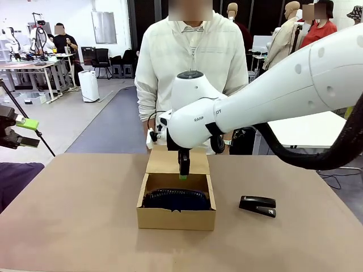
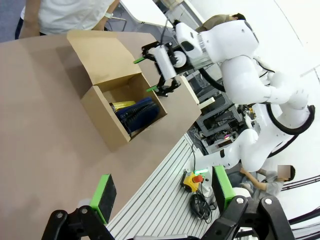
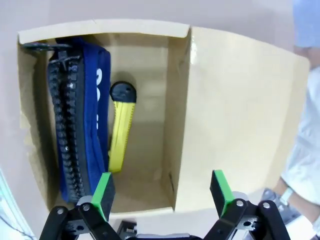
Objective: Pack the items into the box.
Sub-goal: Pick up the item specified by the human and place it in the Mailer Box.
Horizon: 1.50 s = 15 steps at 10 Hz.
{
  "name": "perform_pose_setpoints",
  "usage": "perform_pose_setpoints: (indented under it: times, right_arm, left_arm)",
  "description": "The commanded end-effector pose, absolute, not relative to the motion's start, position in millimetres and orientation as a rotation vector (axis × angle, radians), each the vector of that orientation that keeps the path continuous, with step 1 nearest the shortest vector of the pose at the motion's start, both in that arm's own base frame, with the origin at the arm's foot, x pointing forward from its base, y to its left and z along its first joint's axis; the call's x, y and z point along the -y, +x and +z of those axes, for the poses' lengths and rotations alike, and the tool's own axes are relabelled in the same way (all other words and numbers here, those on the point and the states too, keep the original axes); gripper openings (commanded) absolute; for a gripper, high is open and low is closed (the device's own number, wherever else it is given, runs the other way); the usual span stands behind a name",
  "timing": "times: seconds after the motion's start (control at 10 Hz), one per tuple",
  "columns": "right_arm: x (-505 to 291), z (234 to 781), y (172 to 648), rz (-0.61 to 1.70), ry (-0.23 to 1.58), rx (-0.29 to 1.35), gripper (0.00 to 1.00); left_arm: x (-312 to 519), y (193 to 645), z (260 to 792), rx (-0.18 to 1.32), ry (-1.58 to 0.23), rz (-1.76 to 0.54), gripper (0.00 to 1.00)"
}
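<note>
The right fingers [image 1: 184, 173] point straight down over the back of the box [image 1: 176, 218], near the hinge of its raised lid flap [image 1: 170, 161]. From the front view it is hard to say whether their green tips clear the rim or just touch it, but they look slightly above it. In the right wrist view they stand spread wide, green pads [image 3: 103, 192] well apart, with nothing between them.

Ahead of them the box lies open. The navy pouch [image 3: 80, 120] stands on edge along the wall on the side of the pad at that view's left, zip teeth facing the fingers. The yellow-and-black utility knife [image 3: 121, 131] lies just beside the pouch, touching its side, in line with the gap between the fingers but nearer that same pad. The lid flap spreads out beyond the other pad, toward the person [image 1: 190, 62] standing at the far edge of the bench [image 1: 79, 215].

The left fingers [image 1: 24, 132] hang out to the side, well apart from the box, also spread wide and empty. In their own view the box sits far ahead of them, with the right fingers over it. A black stapler [image 1: 258, 205] lies on the bench to one side of the right fingers, apart from the box.
</note>
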State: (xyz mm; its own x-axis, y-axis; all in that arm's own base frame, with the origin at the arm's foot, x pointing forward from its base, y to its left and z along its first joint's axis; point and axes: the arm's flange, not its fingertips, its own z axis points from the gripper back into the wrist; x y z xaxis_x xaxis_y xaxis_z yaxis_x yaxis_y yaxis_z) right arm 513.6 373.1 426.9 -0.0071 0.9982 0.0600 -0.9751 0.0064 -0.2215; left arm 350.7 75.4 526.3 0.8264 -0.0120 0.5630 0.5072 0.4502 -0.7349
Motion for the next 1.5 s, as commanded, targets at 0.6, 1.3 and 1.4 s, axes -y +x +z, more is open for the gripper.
perform_pose_setpoints:
  times: [0.6, 1.3, 1.4]
  right_arm:
    - [-110, 550, 375, 0.739, 0.519, 0.253, 1.00]
    - [84, 466, 375, 0.102, 1.423, 0.486, 1.00]
    - [93, 510, 327, 0.281, 1.102, 0.389, 1.00]
  left_arm:
    - [-78, 349, 528, 0.518, -1.070, -0.341, 1.00]
    - [-78, 349, 528, 0.518, -1.070, -0.341, 1.00]
    - [-78, 349, 528, 0.518, -1.070, -0.341, 1.00]
